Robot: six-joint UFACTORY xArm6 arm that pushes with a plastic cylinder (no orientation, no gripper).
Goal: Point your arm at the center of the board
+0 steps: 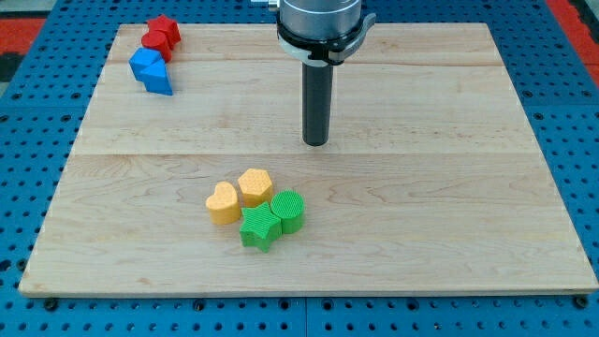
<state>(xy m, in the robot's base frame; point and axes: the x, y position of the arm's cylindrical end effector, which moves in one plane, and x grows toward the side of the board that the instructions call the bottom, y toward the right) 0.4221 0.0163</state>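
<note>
My tip (316, 143) rests on the wooden board (449, 187) near its middle, slightly toward the view's top. Below it and a little left lies a tight cluster: a yellow heart block (223, 203), a second yellow block (255, 186), a green star block (259, 227) and a green round block (288, 211). My tip stands apart from this cluster. At the view's top left are a red star block (166, 29) with a second red block (155, 42) against it, and two blue blocks (146, 65) (159, 81) just below them.
The board lies on a blue perforated table (28, 187). The arm's metal mount (318, 23) hangs over the board's top edge above my tip.
</note>
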